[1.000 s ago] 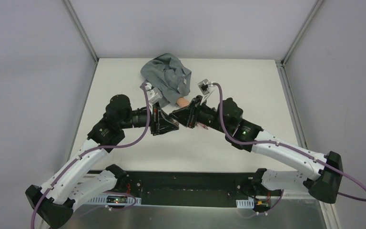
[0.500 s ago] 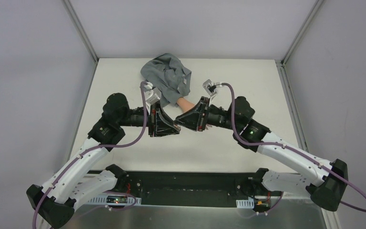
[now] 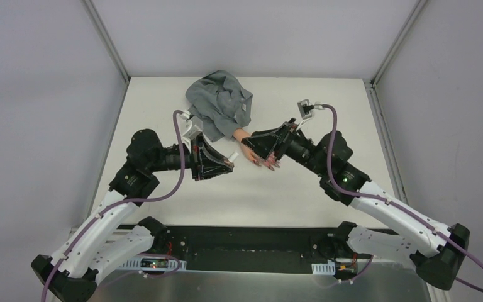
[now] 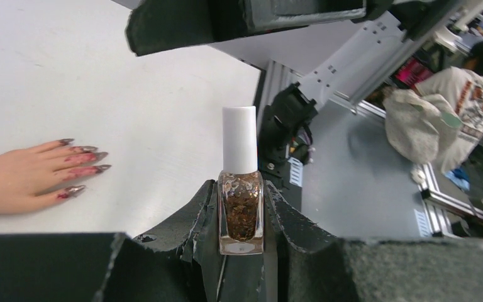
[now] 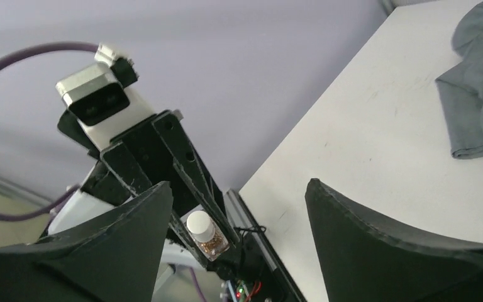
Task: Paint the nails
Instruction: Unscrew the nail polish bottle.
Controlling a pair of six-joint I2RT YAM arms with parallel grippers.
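On the bench (image 3: 327, 107), the right claw (image 3: 261, 150) has pulled away from the left claw (image 3: 225, 162) and now stands open and empty over the fake hand (image 4: 12, 179). The left claw still grips the polish bottle (image 4: 240, 207), with its cap on. The nails (image 4: 85, 160) rest nearby, so no brush seems ready yet.

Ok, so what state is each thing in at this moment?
polish bottle: upright, white cap on, clamped between the fingers.
left gripper: shut on the polish bottle.
right gripper: open, holding nothing.
fake hand: lying flat on the table, fingers spread.
nails: long, pointed, with patchy dark reddish colour.
grey sleeve: crumpled at the table's far side.
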